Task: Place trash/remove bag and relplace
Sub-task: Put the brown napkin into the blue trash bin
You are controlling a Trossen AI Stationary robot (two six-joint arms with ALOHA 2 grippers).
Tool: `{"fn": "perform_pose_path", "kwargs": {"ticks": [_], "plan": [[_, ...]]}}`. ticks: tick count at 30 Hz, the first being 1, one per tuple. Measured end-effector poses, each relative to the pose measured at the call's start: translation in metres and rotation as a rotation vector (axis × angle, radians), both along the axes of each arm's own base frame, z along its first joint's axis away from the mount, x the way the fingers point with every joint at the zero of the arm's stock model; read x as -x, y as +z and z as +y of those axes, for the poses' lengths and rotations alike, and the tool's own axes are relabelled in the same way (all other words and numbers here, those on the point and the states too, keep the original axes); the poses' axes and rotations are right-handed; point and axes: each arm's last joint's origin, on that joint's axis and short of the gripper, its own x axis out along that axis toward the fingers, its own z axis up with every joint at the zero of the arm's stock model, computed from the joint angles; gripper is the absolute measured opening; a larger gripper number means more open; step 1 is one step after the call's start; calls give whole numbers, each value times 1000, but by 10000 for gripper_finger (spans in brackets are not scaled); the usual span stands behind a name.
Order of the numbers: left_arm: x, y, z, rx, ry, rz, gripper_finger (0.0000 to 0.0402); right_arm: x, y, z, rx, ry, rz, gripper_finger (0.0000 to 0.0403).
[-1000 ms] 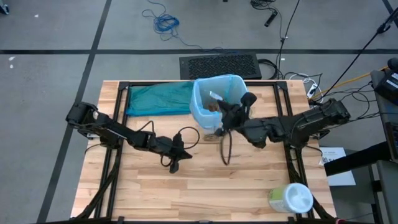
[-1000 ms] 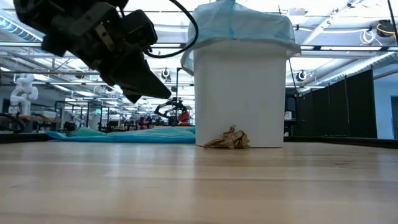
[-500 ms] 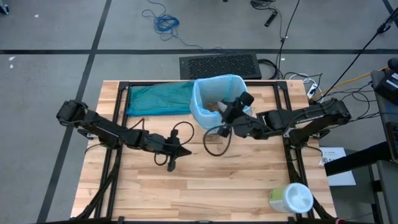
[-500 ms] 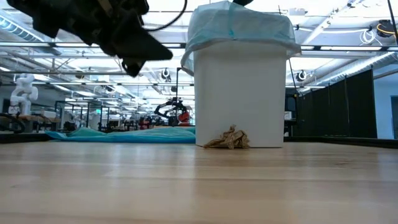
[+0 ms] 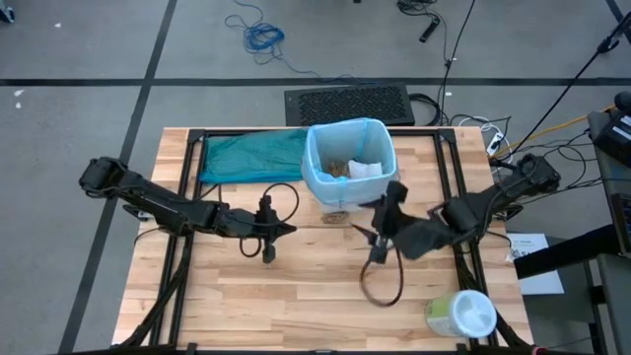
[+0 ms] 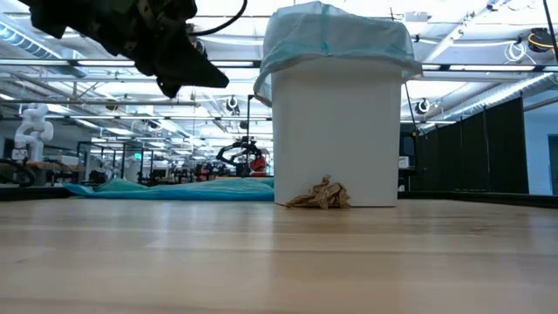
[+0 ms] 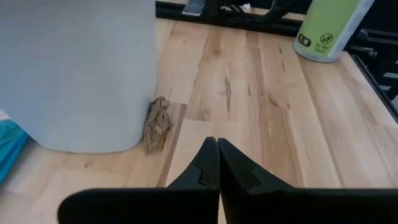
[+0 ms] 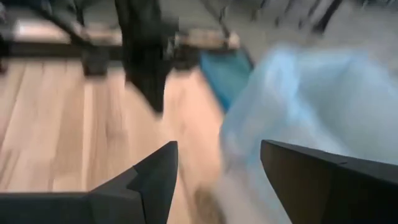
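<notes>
wood table [image 5: 246, 296], bin [image 5: 347, 164], teal bag [image 5: 251, 158], wipes tub [image 5: 460, 316]

A wooden table [image 5: 296, 306] is standing on a grey floor [image 5: 79, 59] crossed by dark lines. A blue cable [image 5: 258, 35] is lying coiled on it, near a black mat [image 5: 347, 104]. Ceiling lights [image 6: 488, 52] are shining over a long hall with dark cabinets [image 6: 471, 148].

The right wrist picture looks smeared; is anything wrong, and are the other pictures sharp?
Right wrist view: motion blur smears the blue-lined bin and table; only the right pincer, open, stays crisp. Left wrist view: sharp, showing the shut left pincer and a brown paper wad. Low view: bright ceiling lights silhouette the arm. High view: even light.
</notes>
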Motion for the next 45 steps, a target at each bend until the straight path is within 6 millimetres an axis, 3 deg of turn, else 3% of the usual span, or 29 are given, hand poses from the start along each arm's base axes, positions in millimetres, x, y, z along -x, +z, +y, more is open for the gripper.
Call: {"fn": "perform_pose_path", "kwargs": {"ticks": [5, 11, 15, 19, 25, 40, 45], "plan": [[5, -11, 3, -7, 45, 50, 0, 4, -41, 26, -96, -76, 108, 226], [14, -27, 3, 89, 22, 24, 0, 9, -116, 47, -237, -90, 195, 227], [17, -32, 3, 132, 6, 1, 0, 4, -151, 36, -241, -105, 131, 227], [17, -32, 3, 134, 4, -4, 0, -2, -183, 2, -230, -217, 108, 228], [17, -32, 3, 133, 3, -1, 0, -21, -199, -33, -210, -286, 78, 228], [17, -32, 3, 126, 1, 0, 0, -57, -260, -67, -110, -319, 138, 225], [17, -32, 3, 113, 8, -3, 0, -62, -265, -69, -153, -299, 136, 170]]}}
